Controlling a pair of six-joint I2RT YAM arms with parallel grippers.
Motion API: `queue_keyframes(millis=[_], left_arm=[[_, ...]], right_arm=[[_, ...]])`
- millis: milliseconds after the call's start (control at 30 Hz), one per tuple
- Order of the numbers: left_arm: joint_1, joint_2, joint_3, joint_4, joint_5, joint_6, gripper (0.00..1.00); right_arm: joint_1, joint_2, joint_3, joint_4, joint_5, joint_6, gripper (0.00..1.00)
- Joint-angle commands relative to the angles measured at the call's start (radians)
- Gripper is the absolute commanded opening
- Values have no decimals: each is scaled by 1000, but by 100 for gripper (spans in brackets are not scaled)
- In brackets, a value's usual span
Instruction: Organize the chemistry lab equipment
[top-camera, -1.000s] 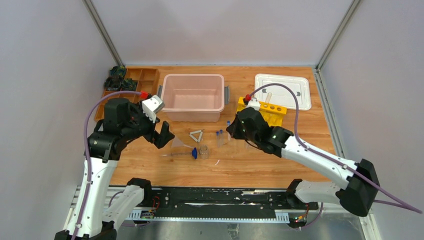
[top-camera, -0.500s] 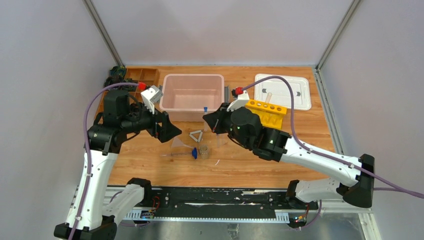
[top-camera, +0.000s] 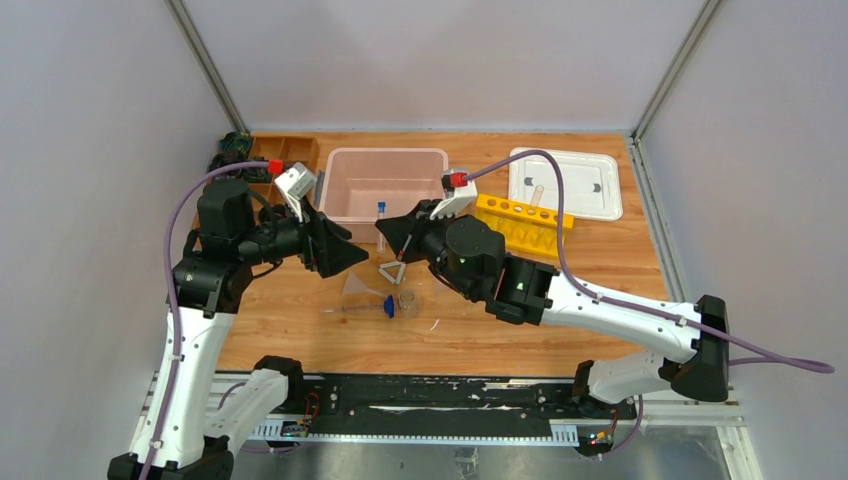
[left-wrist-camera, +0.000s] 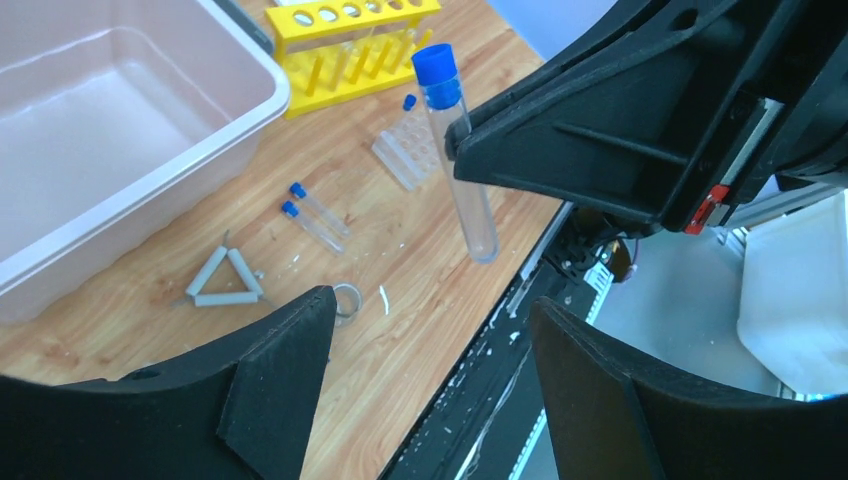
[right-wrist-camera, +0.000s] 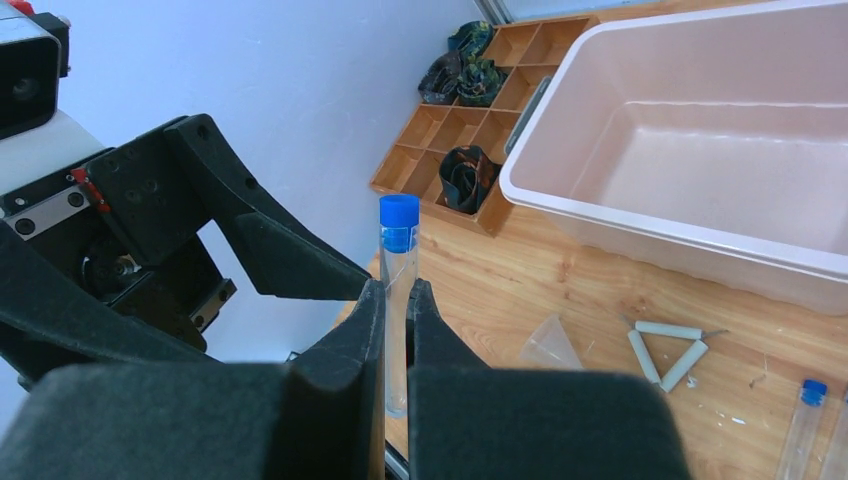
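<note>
The clear glass tube (right-wrist-camera: 397, 300) with its blue cap (right-wrist-camera: 399, 214) on top is off the table (top-camera: 600, 262), roughly upright. The right end effector (right-wrist-camera: 398, 318) is clamped on it, one finger on each side of the glass below the cap, and the rounded bottom end hangs free beneath the fingers. From above, the tube shows against the near wall of the pink bin (top-camera: 385, 153), left of the table's middle.

Just left of it, the left end effector (left-wrist-camera: 432, 302) faces the tube with its fingers spread wide apart and nothing between them. The tube hangs beyond the gap, touching neither finger.

On the table below lie the loose pieces. The pale triangle (left-wrist-camera: 225, 280) lies flat just near of the bin. The tiny beaker (left-wrist-camera: 348, 298) stands close beside it, and the clear funnel (top-camera: 360, 291) lies left of the beaker. Two small clear blue-capped vials (left-wrist-camera: 318, 208) lie side by side to the right of the triangle. Beyond them sits the clear vial tray (left-wrist-camera: 405, 157), with one blue cap standing in it.

The yellow holed rack (top-camera: 522, 222) stands to the right of the bin, and a white tray (top-camera: 565, 183) lies beyond it at the far right. The brown wooden compartment tray (right-wrist-camera: 450, 128) of dark parts sits at the far left corner.
</note>
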Motion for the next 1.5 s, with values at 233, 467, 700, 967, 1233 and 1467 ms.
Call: queue_keyframes(millis=[233, 467, 700, 967, 1233, 1467], left_arm=[[-3, 24, -35, 97, 113, -97, 61], [-3, 37, -44, 108, 108, -89, 53], [-3, 41, -48, 132, 98, -94, 38], [-3, 14, -71, 117, 74, 16, 7], [-3, -53, -92, 2, 2, 310, 0], [-3, -90, -90, -32, -33, 404, 0]], right_arm=[[35, 54, 71, 136, 14, -6, 0], [47, 71, 73, 166, -6, 10, 0], [52, 83, 64, 179, -25, 15, 0], [25, 95, 134, 17, -56, 56, 38], [-122, 178, 409, -430, -425, 68, 54], [-124, 234, 511, -538, -567, 5, 53]])
